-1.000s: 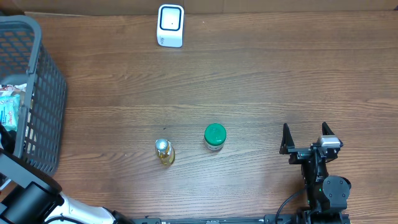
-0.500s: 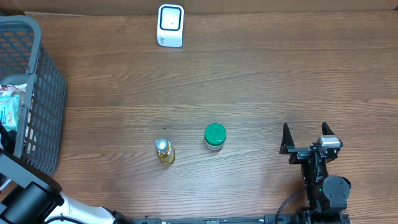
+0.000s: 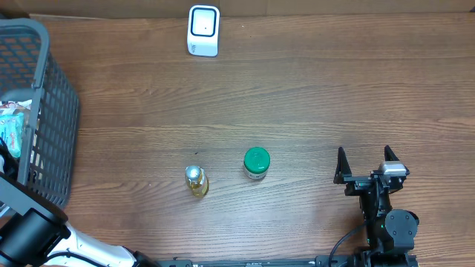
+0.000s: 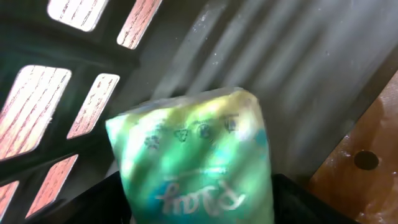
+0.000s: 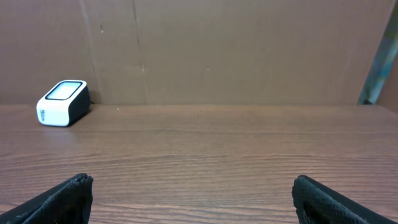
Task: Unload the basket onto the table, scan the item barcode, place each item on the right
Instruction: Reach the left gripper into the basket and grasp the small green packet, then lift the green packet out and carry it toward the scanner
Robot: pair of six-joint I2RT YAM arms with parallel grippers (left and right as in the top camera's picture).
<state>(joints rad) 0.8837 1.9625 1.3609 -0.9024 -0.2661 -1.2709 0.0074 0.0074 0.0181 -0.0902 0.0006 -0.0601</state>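
Note:
A green and white snack packet (image 4: 196, 158) fills the left wrist view, inside the dark grey basket (image 4: 298, 74). It sits between my left gripper's (image 4: 199, 208) dark jaws, which are part open. From overhead another packet (image 3: 7, 130) shows in the basket's open top at the far left, with the left gripper (image 3: 6, 156) partly cut off by the frame edge. The white barcode scanner (image 3: 203, 30) stands at the table's far edge, seen far left as the scanner (image 5: 62, 102) by the right wrist. My right gripper (image 3: 364, 163) rests wide open at the front right, holding nothing.
The grey mesh basket (image 3: 52, 111) takes up the left side. A green-lidded jar (image 3: 257, 163) and a small bottle of yellow liquid (image 3: 196, 181) stand upright mid-table. A brown cardboard wall (image 5: 217, 43) backs the table.
The left arm has shifted slightly toward the front-left corner, and the packet has moved a little within the basket. The right arm has stayed still.

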